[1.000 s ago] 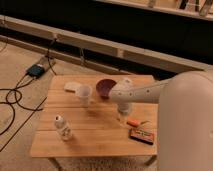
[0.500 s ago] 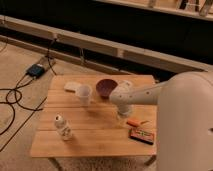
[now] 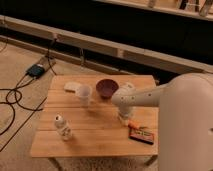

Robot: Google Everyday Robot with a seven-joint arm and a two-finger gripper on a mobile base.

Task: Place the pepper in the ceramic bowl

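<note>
Jaws down at worktop (image 3: 95,131), directly at pepper (image 3: 133,125); whether closed on it, cannot tell. Ceramic bowl (image 3: 107,88) near, beyond-left.

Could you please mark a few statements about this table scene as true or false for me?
1. The pepper lies in the bowl. False: it lies on the table, next to the dark box.
2. The pincer is down at the table, close beside the pepper. True.
3. The cup stands beside the bowl. True.
4. The small bottle stands in the cup. False: it stands by itself on the table, nearer the front edge.
</note>
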